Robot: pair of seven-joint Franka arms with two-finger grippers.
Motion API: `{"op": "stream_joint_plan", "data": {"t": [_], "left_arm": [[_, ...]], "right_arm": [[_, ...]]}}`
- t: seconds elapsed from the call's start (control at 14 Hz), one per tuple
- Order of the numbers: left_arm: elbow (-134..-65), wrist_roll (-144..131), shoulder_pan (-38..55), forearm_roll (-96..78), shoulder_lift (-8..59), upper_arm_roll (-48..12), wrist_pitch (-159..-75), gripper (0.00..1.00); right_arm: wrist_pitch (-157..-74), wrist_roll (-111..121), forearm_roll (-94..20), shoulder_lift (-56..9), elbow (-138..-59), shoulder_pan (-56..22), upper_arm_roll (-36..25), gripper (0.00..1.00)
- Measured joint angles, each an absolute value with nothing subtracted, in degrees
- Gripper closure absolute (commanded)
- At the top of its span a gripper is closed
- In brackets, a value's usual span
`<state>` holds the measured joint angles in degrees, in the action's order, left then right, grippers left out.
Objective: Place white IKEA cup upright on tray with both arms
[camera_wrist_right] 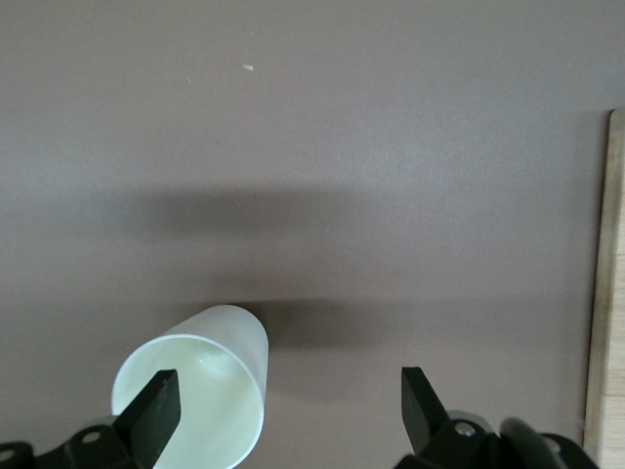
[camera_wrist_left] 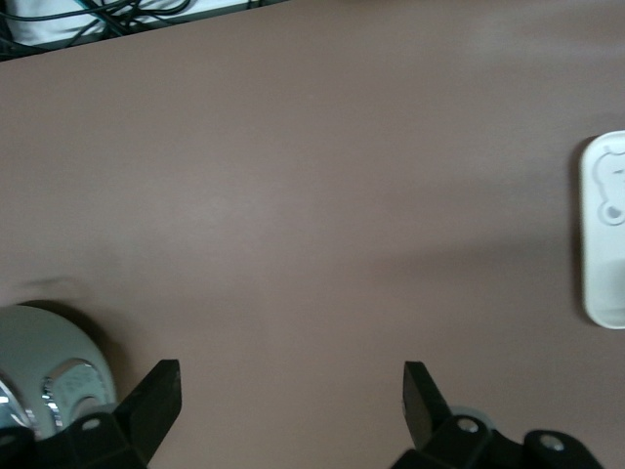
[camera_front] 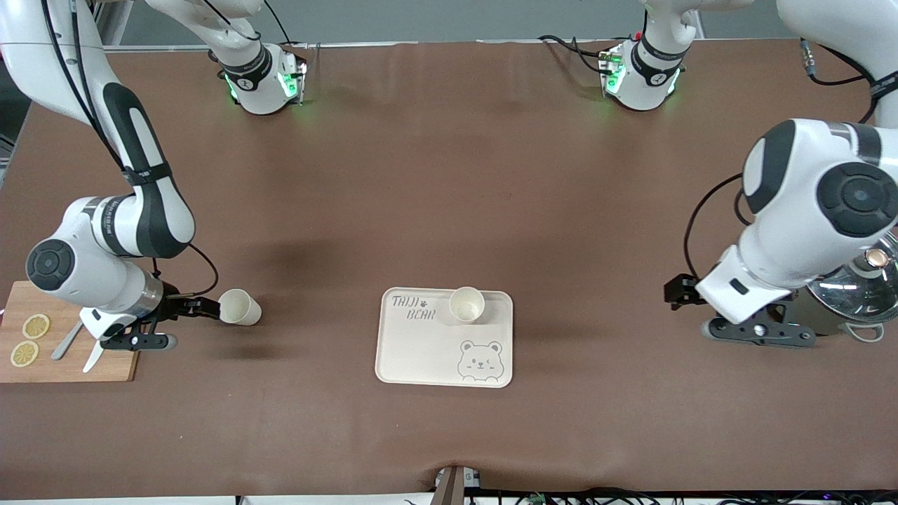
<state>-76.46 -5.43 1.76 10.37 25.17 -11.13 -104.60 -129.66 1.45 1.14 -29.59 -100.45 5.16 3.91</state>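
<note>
While one cup [camera_front: 466, 304] stands upright on the tray [camera_front: 421, 351], another cup [camera_front: 239, 307] stands upright on the table.
Right gripper [camera_front: 186, 308] — fingers apart, one at its mouth; left gripper [camera_front: 761, 333] — apart, empty, above the desk [camera_front: 449, 175].

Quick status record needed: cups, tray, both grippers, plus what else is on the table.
cup on tray: upright cup on the tray, beside the lettering
second cup: standing upright on the table, toward the right arm's end
right gripper: jaws open, one finger at the second cup's mouth, nothing gripped
left gripper: jaws open, empty, over bare table at the left arm's end
other: cutting board with lemon slices; pot with a glass lid
</note>
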Motion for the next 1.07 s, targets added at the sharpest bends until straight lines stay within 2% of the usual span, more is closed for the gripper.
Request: {"op": "stream_joint_plan", "data": {"t": [0.5, 0.85, 1.07], "left_arm": [[-76.7, 1.9, -6.7, 6.8, 23.6, -11.1, -104.5, 0.0], [-79.2, 0.9, -7.1, 3.9, 20.5, -11.2, -103.8, 0.0], [-80.1, -1.9, -6.1, 3.4, 17.6, -11.3, -100.5, 0.0]], "right_arm": [[-129.7, 1.5, 2.2, -32.0, -100.6, 5.2, 3.9, 0.0], [-130.5, 1.5, 2.2, -32.8, -101.8, 5.1, 3.9, 0.0], [-130.9, 1.5, 2.2, -33.4, -101.8, 5.1, 3.9, 0.0]]}}
